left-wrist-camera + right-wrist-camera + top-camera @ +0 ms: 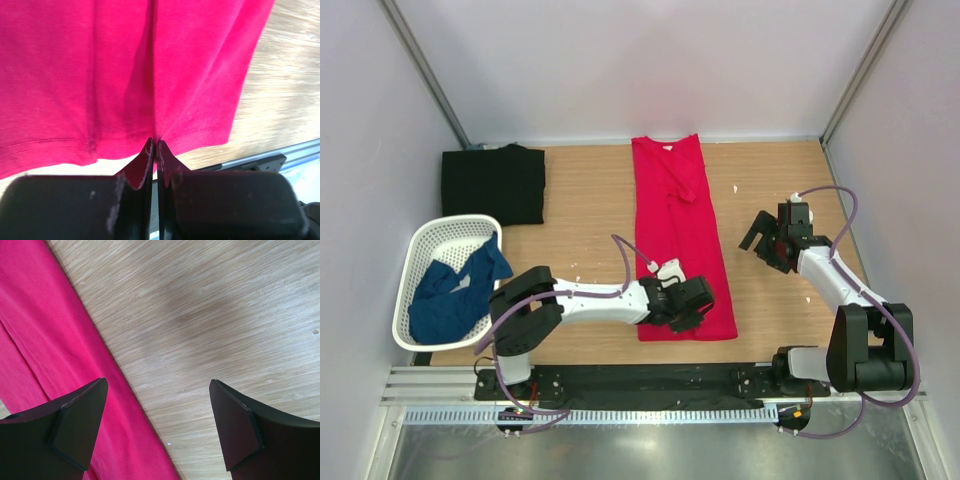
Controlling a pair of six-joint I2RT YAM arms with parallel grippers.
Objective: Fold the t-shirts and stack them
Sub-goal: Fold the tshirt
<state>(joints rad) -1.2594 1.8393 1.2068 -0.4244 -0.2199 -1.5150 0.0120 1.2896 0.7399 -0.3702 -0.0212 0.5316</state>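
The red t-shirt (pixel 678 225) lies folded lengthwise into a long strip down the middle of the table, neck at the far end. My left gripper (pixel 692 310) is shut on its near hem, which shows in the left wrist view (pixel 125 75) pinched between the closed fingertips. My right gripper (pixel 767 240) is open and empty, just right of the shirt's right edge (pixel 45 345), above bare wood. The black t-shirt (pixel 493 183) lies folded at the far left. The dark blue t-shirt (pixel 450 295) is crumpled in the white mesh basket (pixel 425 245).
The basket stands at the left edge of the table. White walls close the table on three sides. A black rail (pixel 650 380) runs along the near edge by the arm bases. Small white specks (pixel 737 188) lie on the wood.
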